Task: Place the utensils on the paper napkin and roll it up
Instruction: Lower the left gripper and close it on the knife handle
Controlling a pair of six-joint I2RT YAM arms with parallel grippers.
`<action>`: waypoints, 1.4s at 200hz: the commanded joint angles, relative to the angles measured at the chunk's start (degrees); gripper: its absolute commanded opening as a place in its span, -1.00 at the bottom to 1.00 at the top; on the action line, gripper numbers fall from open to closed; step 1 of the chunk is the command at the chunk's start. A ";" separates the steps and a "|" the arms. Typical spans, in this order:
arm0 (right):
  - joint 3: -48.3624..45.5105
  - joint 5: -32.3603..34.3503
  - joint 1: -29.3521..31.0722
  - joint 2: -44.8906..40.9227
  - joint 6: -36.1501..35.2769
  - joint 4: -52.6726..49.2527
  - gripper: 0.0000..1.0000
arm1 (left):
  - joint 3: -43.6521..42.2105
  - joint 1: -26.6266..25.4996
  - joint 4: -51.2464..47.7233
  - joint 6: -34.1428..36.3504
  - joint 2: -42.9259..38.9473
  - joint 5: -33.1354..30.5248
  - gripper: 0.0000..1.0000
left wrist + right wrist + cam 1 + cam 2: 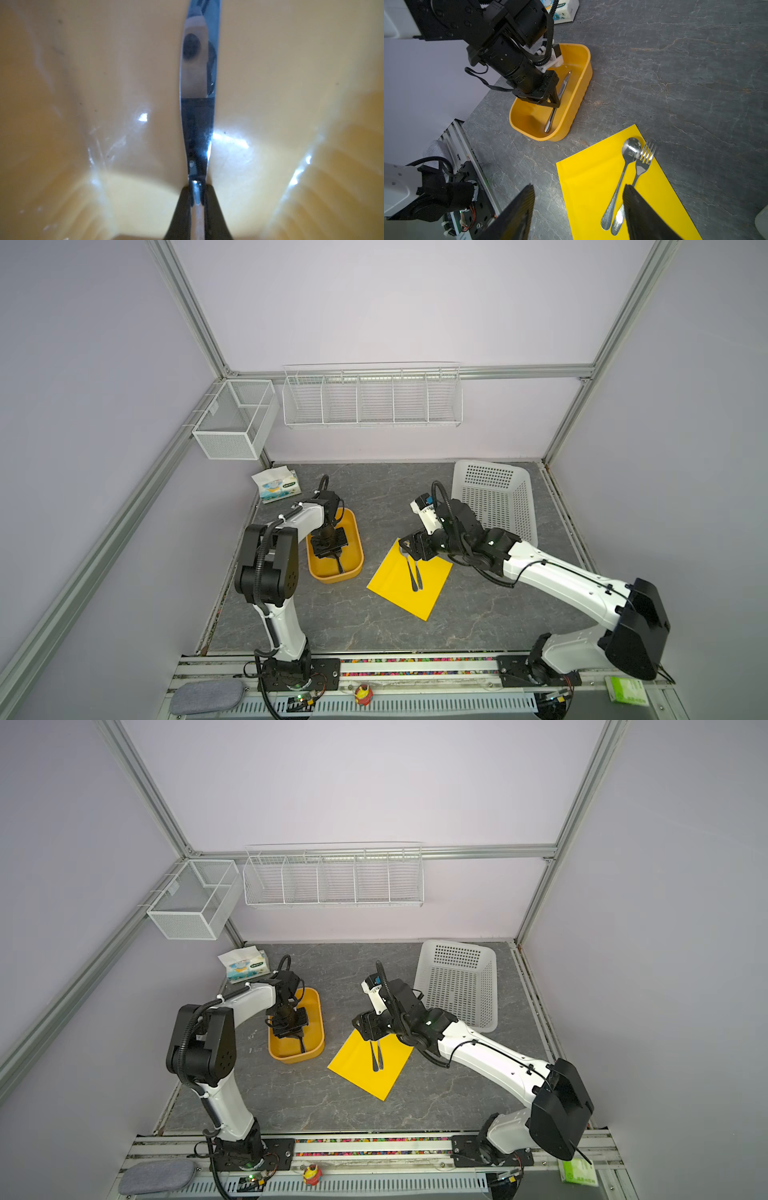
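L grip (pixel 554 103) clamped on knife (pixel 196 124) in tray (pixel 584 88) | R grip (pixel 578 188) held apart over napkin (pixel 587 182) | spoon (pixel 631 148), fork (pixel 646 153) laid on it

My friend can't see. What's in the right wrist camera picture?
A silver spoon and fork lie side by side on a yellow napkin. Beyond them, the left gripper is shut on a knife inside an orange-yellow tray; the right gripper, nearest the camera, is open.

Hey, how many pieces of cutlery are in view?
3. A spoon and a fork lie side by side on the yellow napkin; a knife is in the orange tray, gripped by the left pincer, which hides part of that tray.
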 commanded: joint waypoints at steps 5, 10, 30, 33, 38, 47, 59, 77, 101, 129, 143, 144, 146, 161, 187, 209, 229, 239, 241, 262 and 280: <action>-1.65 1.31 0.17 -2.00 -0.68 0.46 0.41 | -0.65 -0.03 -1.05 -0.10 0.10 1.99 -0.91; -1.64 1.36 0.12 -1.99 -0.74 0.46 0.41 | -0.30 -0.01 -1.44 -0.12 -0.07 1.95 -0.91; -1.74 1.37 0.19 -2.33 -0.74 0.37 0.40 | 0.94 -0.01 -2.71 -0.08 -1.02 1.66 -0.91; -1.78 1.41 0.16 -2.33 -0.69 0.33 0.40 | 1.00 -0.01 -2.98 -0.13 -1.15 1.67 -0.91; -1.82 1.42 0.24 -2.41 -0.71 0.28 0.40 | 1.35 -0.01 -3.38 -0.11 -1.37 1.64 -0.91; -1.91 1.50 0.17 -2.66 -0.74 0.24 0.41 | 1.84 -0.01 -3.99 0.01 -1.68 1.64 -0.91; -2.09 1.62 0.21 -2.82 -0.80 0.11 0.40 | 2.38 0.02 -4.82 0.14 -2.20 1.56 -0.91; -2.22 1.64 0.22 -2.98 -0.80 0.11 0.40 | 3.30 -0.01 -6.06 0.44 -2.74 1.12 -0.91; -2.18 1.76 0.22 -3.03 -0.73 0.10 0.41 | 4.30 -0.01 -7.45 0.68 -3.13 0.79 -0.91; -2.18 1.77 0.18 -3.02 -0.66 0.11 0.41 | 5.43 -0.01 -8.64 0.80 -3.46 0.65 -0.90; -2.09 1.77 0.19 -2.93 -0.69 0.02 0.40 | 6.17 -0.01 -9.38 0.97 -3.54 0.67 -0.90; -2.09 1.81 0.22 -2.94 -0.72 0.02 0.40 | 6.23 -0.01 -9.46 1.02 -3.55 0.67 -0.90; -2.09 1.80 0.24 -2.90 -0.67 0.02 0.40 | 6.28 -0.01 -9.51 1.05 -3.55 0.72 -0.90; -2.01 1.86 0.16 -2.81 -0.71 0.02 0.41 | 6.75 -0.01 -10.02 1.14 -3.81 0.69 -0.90; -1.96 1.79 0.16 -2.76 -0.76 0.02 0.41 | 7.45 -0.01 -10.92 1.15 -4.08 1.04 -0.90; -2.18 1.88 0.21 -2.77 -0.79 0.02 0.41 | 7.80 -0.01 -11.51 1.15 -4.84 1.28 -0.90; -2.27 1.85 0.21 -2.78 -0.67 0.19 0.41 | 8.16 -0.01 -11.68 0.93 -5.78 1.82 -0.90; -2.42 1.79 0.23 -2.79 -0.64 0.19 0.41 | 8.38 -0.01 -11.95 0.88 -5.98 1.91 -0.90; -2.44 1.84 0.20 -2.82 -0.67 0.26 0.41 | 8.44 -0.01 -12.00 0.84 -6.07 1.97 -0.90; -2.53 1.98 0.22 -2.87 -0.58 0.28 0.41 | 9.31 -0.01 -12.94 0.97 -6.49 2.72 -0.90; -2.79 2.12 0.23 -3.05 -0.53 0.54 0.41 | 9.77 -0.07 -13.27 0.76 -7.55 4.16 -0.89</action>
